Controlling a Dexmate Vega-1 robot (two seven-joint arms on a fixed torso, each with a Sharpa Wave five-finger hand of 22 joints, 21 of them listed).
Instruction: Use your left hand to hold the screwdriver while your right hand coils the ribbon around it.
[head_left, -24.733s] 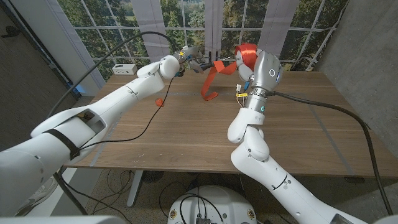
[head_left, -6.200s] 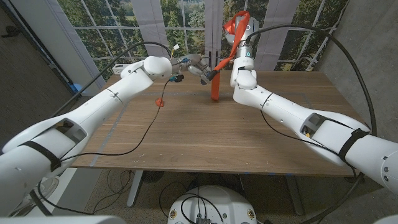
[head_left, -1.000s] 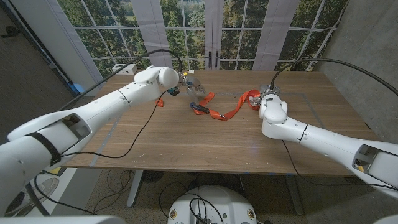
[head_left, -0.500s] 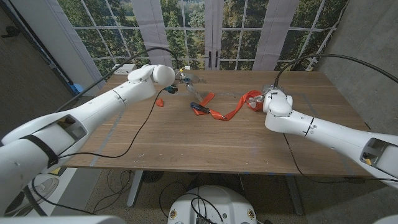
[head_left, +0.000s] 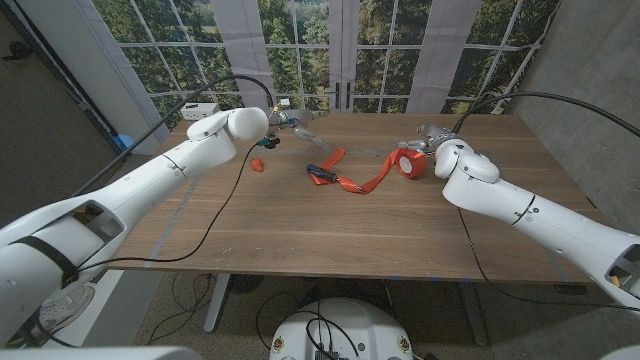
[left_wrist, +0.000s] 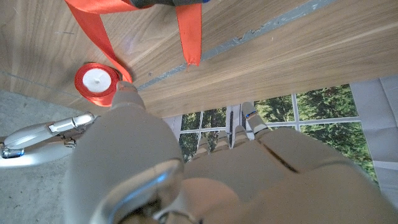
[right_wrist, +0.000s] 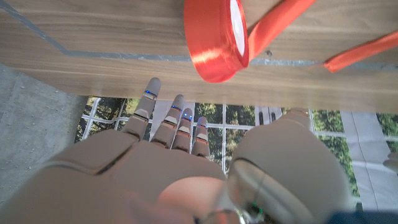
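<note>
The screwdriver lies on the wooden table, near the middle of the far half, and the red ribbon runs from it to the spool, which stands on its edge toward the far right corner. No hand holds either thing. The left hand is near the far edge, apart from the screwdriver; in the left wrist view its fingers reach out side by side with nothing between them. The right hand is just beside the spool, and in the right wrist view its fingers are straight, slightly apart and free.

I judge some risks. The spool on its edge can roll when a finger pushes it. Any pull on the ribbon can drag the loose screwdriver or undo the turns on it. The ribbon is smooth and flat, so the fingers may slip on it.
</note>
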